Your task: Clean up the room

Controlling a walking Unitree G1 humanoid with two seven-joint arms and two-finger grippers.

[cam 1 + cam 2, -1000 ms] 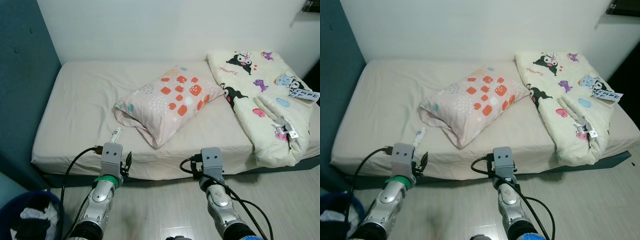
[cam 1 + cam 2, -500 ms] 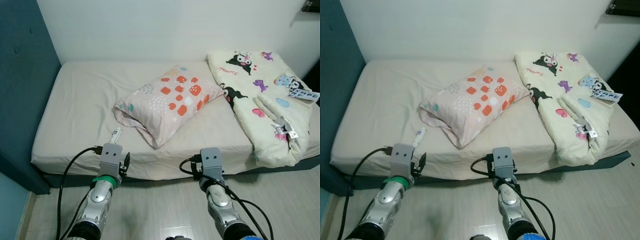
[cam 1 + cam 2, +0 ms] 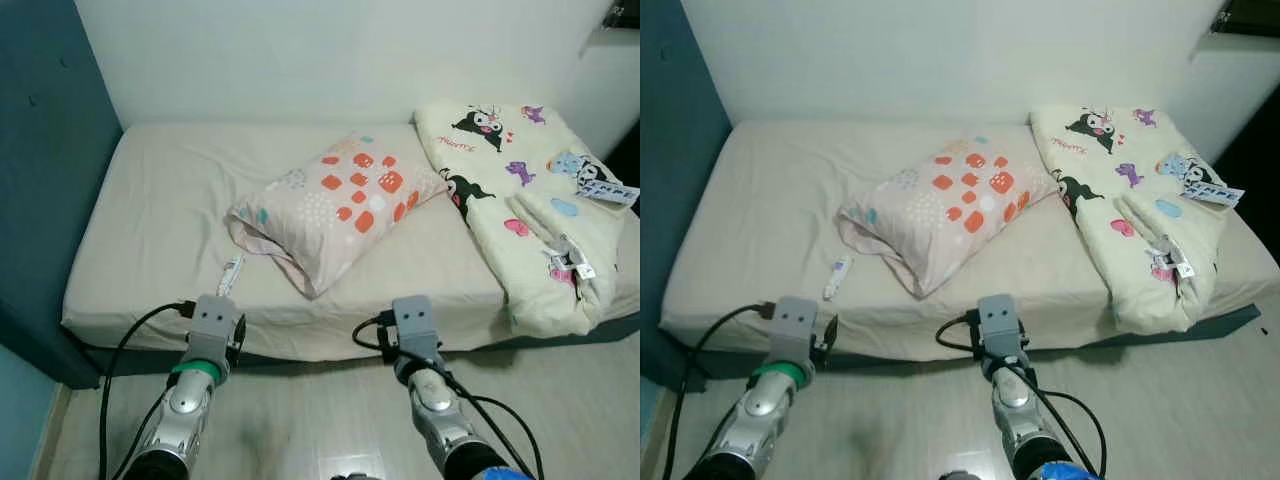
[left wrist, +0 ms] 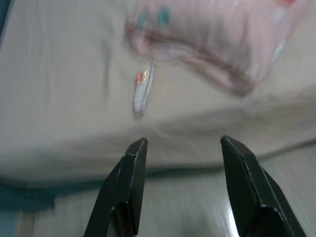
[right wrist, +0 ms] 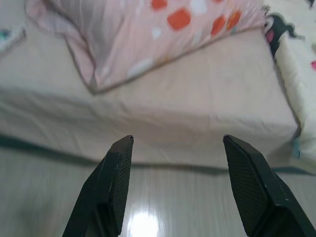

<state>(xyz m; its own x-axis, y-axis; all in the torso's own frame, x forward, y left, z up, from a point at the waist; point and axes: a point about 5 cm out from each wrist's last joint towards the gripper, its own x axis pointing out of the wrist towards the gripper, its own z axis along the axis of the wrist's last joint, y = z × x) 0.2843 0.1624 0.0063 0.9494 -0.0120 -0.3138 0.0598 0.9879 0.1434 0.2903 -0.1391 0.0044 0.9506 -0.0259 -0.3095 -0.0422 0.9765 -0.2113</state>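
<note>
- Both arms are sitting lower in the head views than a second ago, and the small white tube on the sheet, which was already in view just past the left wrist, is still showing; the blue bin that was at 7 o'clock has dropped out of the picture, which I am reading as the camera shifting rather than anything on the bed moving.
- Nearest, at 7 o'clock in the head view, the left tool (image 4: 180, 143) is hanging over the wooden floor (image 3: 300, 420) just short of the bed edge, its two black fingers spread wide with nothing between them.
- At 5 o'clock the right tool (image 5: 177, 143) is doing the same, fingers parted and empty, facing the side of the mattress.
- Just past the left tool, toward 12 o'clock from it, the white tube (image 3: 231, 273) is lying flat on the beige sheet near the bed's front edge, apart from the fingers and close beside the pillow's lower corner; the wrist picture is blurred, so its label is unreadable.
- Further in, at the centre, the pink pillow (image 3: 335, 205) with orange squares is lying askew across the bed (image 3: 150, 210).
- Furthest, at 2 o'clock, the cartoon-print blanket (image 3: 530, 200) is lying in a loose fold along the bed's right side, well apart from both tools.
- Judging from this, the tube looks like the likely next pick, and the left tool is lining up on it but needs to go forward and up onto the mattress.
</note>
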